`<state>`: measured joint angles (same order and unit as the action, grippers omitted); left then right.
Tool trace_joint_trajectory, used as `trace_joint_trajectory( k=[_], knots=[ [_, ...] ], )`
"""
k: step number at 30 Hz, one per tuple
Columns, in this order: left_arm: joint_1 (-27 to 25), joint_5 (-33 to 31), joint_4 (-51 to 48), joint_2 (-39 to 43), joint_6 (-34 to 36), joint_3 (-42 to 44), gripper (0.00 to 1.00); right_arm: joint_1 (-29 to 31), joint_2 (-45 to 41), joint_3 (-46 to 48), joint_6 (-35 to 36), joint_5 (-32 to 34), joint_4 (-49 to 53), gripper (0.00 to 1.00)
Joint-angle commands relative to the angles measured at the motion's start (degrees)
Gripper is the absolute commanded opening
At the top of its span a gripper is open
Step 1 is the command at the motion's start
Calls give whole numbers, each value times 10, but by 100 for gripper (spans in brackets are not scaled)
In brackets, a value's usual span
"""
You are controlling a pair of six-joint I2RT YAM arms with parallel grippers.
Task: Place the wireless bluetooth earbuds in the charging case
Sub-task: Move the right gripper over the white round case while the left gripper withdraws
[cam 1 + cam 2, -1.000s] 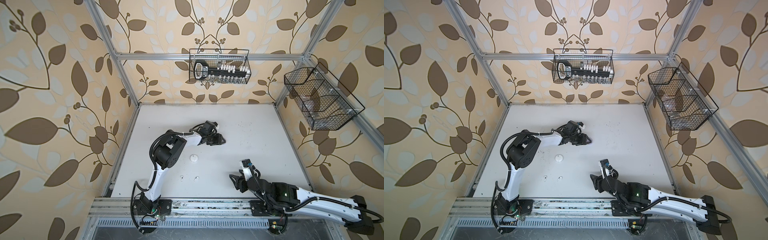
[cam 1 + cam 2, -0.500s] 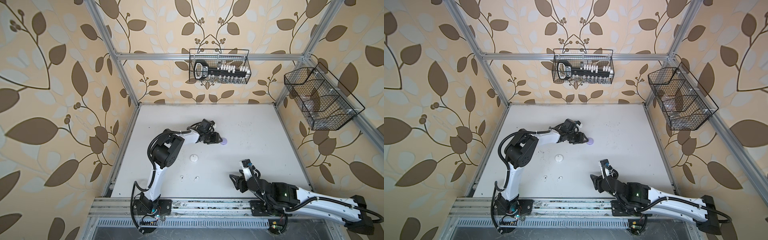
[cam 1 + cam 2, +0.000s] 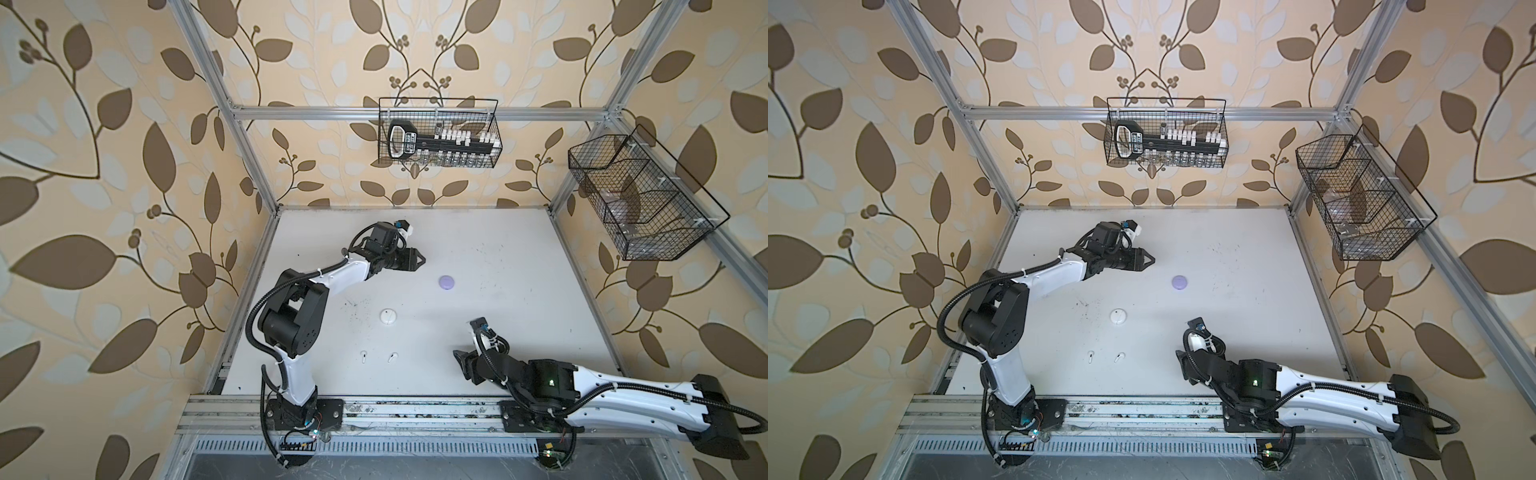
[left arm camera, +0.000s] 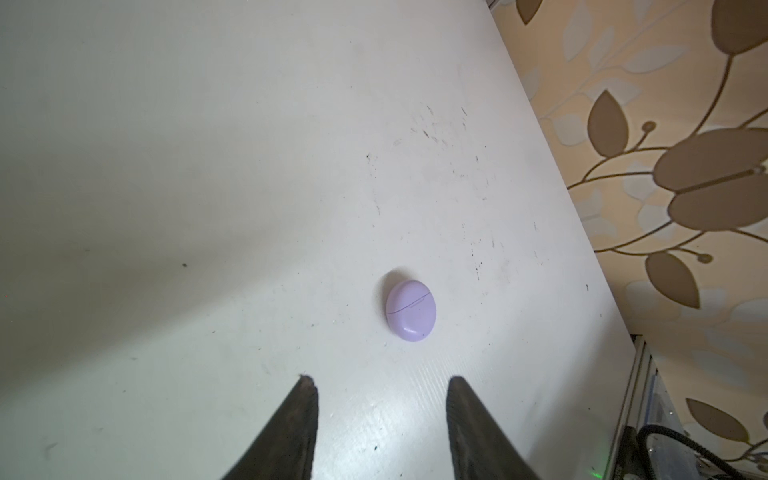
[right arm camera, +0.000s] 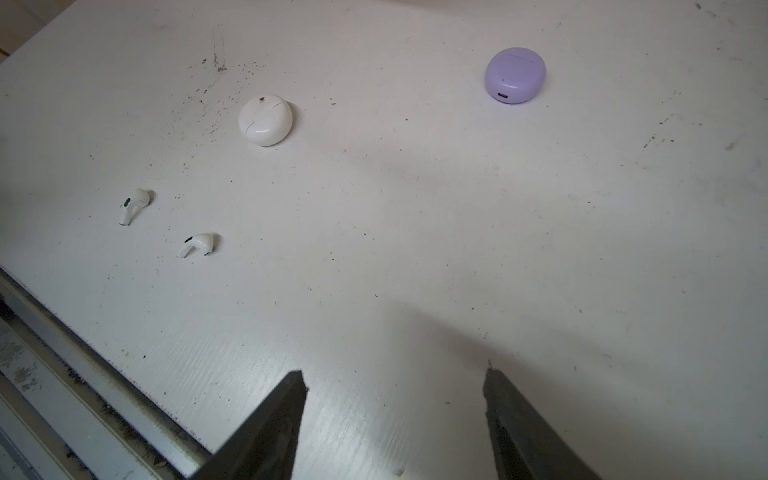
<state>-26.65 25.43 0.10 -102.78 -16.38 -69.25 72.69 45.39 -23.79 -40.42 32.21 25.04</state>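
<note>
Earbuds (image 5: 199, 244), two white, lie on table (image 5: 415, 249) well ahead of right gripper (image 5: 395, 370), off to one side; jaws wide, empty. White case (image 5: 265, 120) beyond them. Lavender case (image 4: 411, 309) ahead of left gripper (image 4: 378, 380), jaws narrower, empty.

The left arm (image 3: 296, 374) and right arm (image 3: 623, 390) have white shells, black joint housings and black corrugated cables (image 3: 249, 326) fastened with white ties. A green light (image 3: 550, 381) glows on the right arm. The left gripper (image 4: 380, 378) and right gripper (image 5: 394, 370) have dark, tapered fingers (image 4: 291, 432).

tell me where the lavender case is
In both top views the lavender case lies shut on the table, right of the open left gripper and apart from it.
</note>
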Motion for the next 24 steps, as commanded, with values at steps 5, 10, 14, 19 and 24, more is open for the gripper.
trace_joint_trajectory(
  k=[5, 10, 14, 19, 24],
  knots=[
    [25, -20, 55, 88, 81, 101, 53, 15, 120, -92, 19, 13, -23, 69],
    [61, -45, 73, 156, 104, 156, 55, 0, 205, -158, 24, -15, -31, 69],
    [117, -27, 66, 190, 98, 170, 56, -31, 283, -225, 17, -55, -24, 69],
    [179, -3, 42, 199, 93, 173, 56, -53, 379, -301, 19, -104, -29, 69],
    [193, 7, 36, 229, 107, 192, 56, -60, 457, -353, 16, -156, -56, 70]
  ],
)
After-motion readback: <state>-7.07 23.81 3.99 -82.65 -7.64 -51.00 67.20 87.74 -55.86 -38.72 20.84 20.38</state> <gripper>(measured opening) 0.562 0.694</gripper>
